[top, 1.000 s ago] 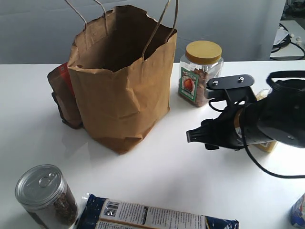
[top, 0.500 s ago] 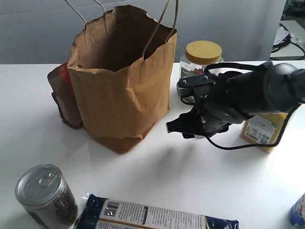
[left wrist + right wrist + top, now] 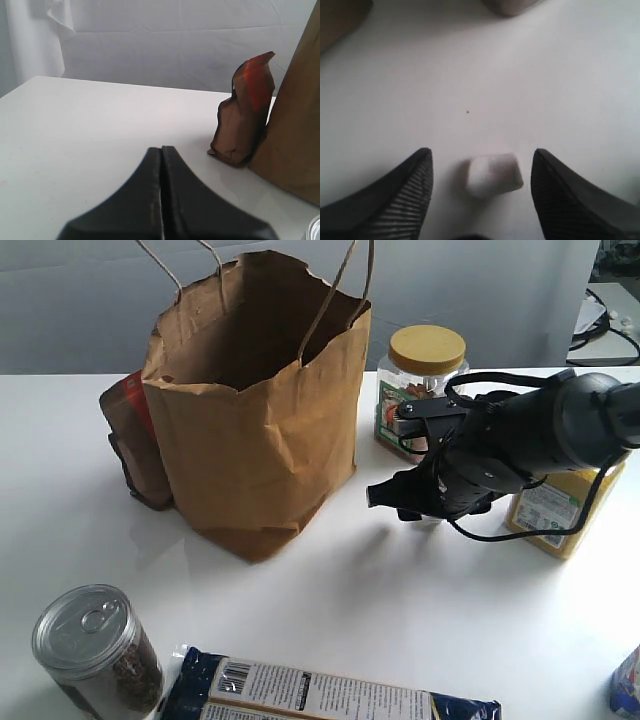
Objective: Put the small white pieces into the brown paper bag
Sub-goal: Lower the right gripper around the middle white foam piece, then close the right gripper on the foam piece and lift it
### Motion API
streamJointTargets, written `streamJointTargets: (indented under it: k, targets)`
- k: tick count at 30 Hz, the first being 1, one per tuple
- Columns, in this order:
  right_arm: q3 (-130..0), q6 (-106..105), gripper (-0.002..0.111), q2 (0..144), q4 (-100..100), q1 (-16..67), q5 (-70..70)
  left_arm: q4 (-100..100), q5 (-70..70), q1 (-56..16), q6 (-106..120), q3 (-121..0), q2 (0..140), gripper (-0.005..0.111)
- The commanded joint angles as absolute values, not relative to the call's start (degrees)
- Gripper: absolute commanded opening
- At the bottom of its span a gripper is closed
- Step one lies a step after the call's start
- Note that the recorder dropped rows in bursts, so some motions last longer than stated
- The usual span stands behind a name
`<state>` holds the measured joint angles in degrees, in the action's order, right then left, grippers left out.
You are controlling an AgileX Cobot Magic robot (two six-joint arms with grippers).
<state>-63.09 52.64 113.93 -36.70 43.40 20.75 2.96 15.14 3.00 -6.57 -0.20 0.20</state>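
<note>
The tall crumpled brown paper bag (image 3: 250, 420) stands open at the back left of the table; its side (image 3: 300, 125) also shows in the left wrist view. In the right wrist view one small white piece (image 3: 494, 174) lies on the white table between the two fingers of my right gripper (image 3: 482, 151), which is open and not touching it. In the exterior view my right gripper (image 3: 392, 502) hangs low over the table to the right of the bag, and the arm hides the piece. My left gripper (image 3: 161, 148) is shut on nothing. No other white pieces show.
A dark red-and-brown pouch (image 3: 125, 430) leans behind the bag's left side. A yellow-lidded jar (image 3: 420, 390) and a yellow box (image 3: 555, 510) stand behind my right arm. A tin can (image 3: 95, 645) and a long blue packet (image 3: 320, 690) lie along the front edge.
My right arm swung left toward the bag, then drew back slightly right and lower over the table. The bag and the other objects have not moved.
</note>
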Motion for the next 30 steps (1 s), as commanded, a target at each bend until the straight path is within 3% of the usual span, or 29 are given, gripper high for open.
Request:
streamJointTargets:
  k: [1,20,23,30]
  targets:
    - [-63.45,52.73,0.055,113.73,-37.88,43.16,18.78,2.51,14.87,2.62,-6.9,0.0,0.0,0.0]
    - [-63.45,52.62,0.054,116.93,-36.64,41.9,20.27,2.51,14.87,2.62,-6.9,0.0,0.0,0.0]
    - [-63.45,52.62,0.046,116.93,-36.46,41.9,21.34,2.51,14.87,2.62,-6.9,0.0,0.0,0.0]
    - [-63.05,51.55,0.009,116.93,-36.37,42.92,27.83,2.51,14.87,2.62,-6.9,0.0,0.0,0.0]
